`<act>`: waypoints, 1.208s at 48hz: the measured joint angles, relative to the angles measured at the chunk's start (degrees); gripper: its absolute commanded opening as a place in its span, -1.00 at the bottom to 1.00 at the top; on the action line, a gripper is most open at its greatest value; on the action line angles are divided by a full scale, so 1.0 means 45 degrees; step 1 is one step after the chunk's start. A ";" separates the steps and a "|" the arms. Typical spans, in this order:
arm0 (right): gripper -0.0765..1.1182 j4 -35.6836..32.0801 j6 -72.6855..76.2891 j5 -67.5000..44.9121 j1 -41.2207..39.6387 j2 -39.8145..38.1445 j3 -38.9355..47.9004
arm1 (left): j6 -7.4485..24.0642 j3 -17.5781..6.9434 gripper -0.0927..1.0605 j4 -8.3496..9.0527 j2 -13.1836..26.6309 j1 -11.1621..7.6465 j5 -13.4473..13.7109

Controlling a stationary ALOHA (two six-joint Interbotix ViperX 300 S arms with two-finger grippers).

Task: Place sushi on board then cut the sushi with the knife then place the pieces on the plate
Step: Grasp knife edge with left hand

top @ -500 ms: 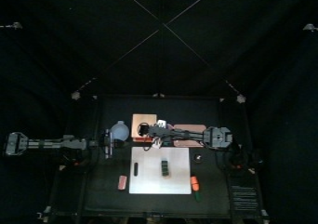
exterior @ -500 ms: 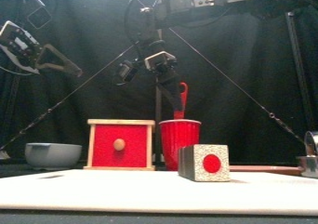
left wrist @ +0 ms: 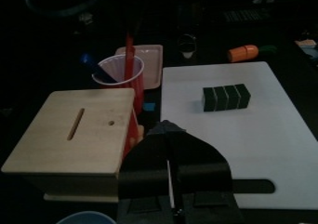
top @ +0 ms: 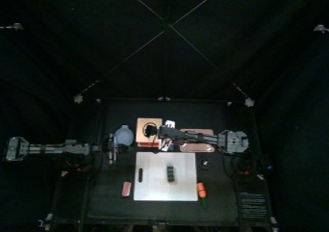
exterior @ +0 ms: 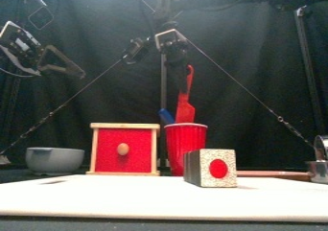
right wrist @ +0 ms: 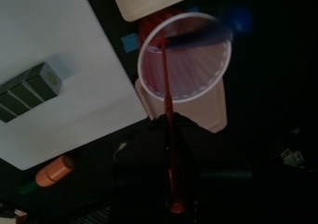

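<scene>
Clamping red knife (exterior: 186, 93) in right jaws over red cup (exterior: 185, 147), left arm (exterior: 29, 45) raised, jaws together

"how many knives?"
"two: a red knife (exterior: 186, 93), a blue knife (exterior: 166, 115)."
"the rest?"
"one cup (exterior: 185, 147), one board (left wrist: 255, 130), one sushi roll (left wrist: 228, 98), one box (left wrist: 74, 125), one bowl (exterior: 54, 159), one tray (left wrist: 152, 52), one orange toy, one pink item."

Sushi (exterior: 212, 168) on wht board (exterior: 77, 196) (red knife (exterior: 186, 96) upright).

In the top view's lower half, the black table (top: 106, 209) carried a white cutting board (top: 167, 178) flanked by a pink item and an orange toy (top: 203, 190), with a blue-grey bowl (exterior: 54, 159), wooden box (exterior: 125, 149), red cup (exterior: 185, 147) and pink tray (left wrist: 147, 53) behind.
</scene>
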 measured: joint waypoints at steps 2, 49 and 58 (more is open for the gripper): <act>-0.36 -0.0020 0.0000 -0.0020 0.0000 -0.0332 0.0117 | -0.0020 -0.0039 -0.83 0.0000 0.0000 0.0000 0.0000; -0.36 -0.3047 0.4551 -0.7480 0.3184 -0.7813 0.7383 | -0.0078 -0.1113 -0.16 0.0000 -0.0020 0.0039 -0.1992; -0.36 -0.3145 0.5898 -1.1172 0.3242 -0.9199 1.0508 | -0.0098 -0.1172 0.25 0.0000 0.0098 -0.0039 -0.2012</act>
